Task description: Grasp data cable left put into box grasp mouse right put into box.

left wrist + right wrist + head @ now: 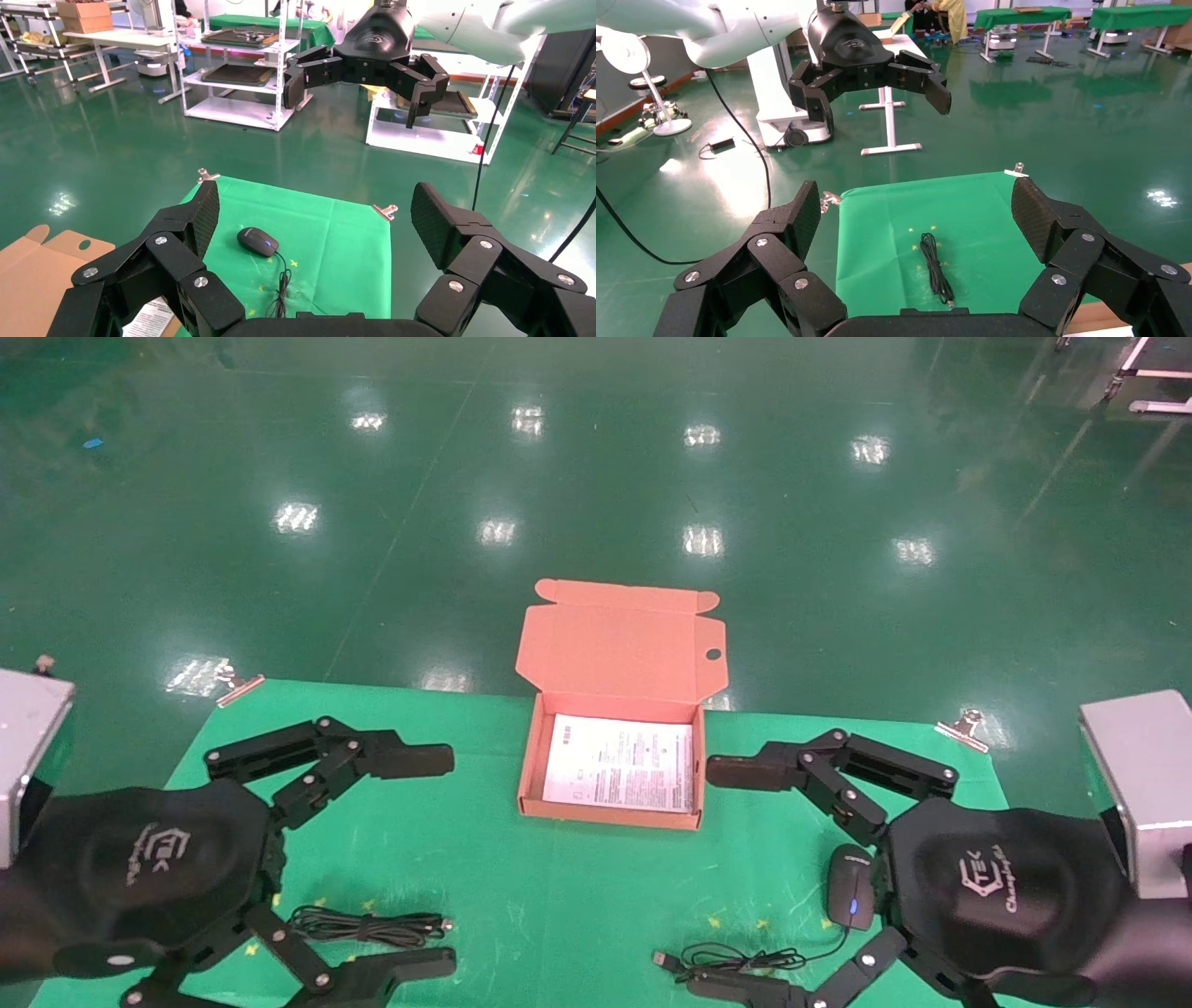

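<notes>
The orange-brown box [528, 761] stands open at the middle of the green cloth, its flap lid [619, 640] raised on the far side and a white printed sheet [620, 764] lining it. The data cable [368, 926] lies bundled near the front left, also seen in the right wrist view [935, 270]. The black mouse [851, 887] with a blue light rests front right, its cord [736, 960] trailing leftward; the left wrist view shows the mouse [256, 241] too. My left gripper [438, 864] hovers open above the cable. My right gripper [715, 879] hovers open beside the mouse.
The green cloth [521, 896] is held at its far corners by metal clips [237, 684] [964, 727]. Grey blocks [28, 747] [1141, 784] flank the table on either side. Beyond the table's far edge lies glossy green floor.
</notes>
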### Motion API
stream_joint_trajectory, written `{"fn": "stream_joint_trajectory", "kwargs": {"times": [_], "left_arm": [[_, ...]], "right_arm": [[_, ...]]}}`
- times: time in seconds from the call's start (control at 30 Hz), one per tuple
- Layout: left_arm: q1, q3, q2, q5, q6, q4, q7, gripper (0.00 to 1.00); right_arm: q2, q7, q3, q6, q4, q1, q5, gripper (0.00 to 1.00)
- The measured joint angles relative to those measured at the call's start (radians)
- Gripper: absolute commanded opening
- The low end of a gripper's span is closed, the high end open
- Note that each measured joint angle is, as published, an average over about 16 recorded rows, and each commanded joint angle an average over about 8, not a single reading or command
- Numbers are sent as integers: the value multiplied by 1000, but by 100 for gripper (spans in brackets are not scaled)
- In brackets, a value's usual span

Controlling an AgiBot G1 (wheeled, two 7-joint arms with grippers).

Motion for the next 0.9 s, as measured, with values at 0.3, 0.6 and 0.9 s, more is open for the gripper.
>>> {"fn": "stream_joint_trajectory", "kwargs": {"times": [0.3, 0.6, 0.9], "left_arm": [[0, 0, 0, 0, 0, 0, 0, 100], [-2, -1, -1, 1, 3, -3, 2, 100], [-58, 19, 10, 42, 30, 1, 10, 100]], "right_arm": [[0, 0, 0, 0, 0, 0, 0, 100], [1, -1, 0, 1, 0, 2, -2, 100], [3, -12, -6, 7, 5, 38, -45, 100]]}}
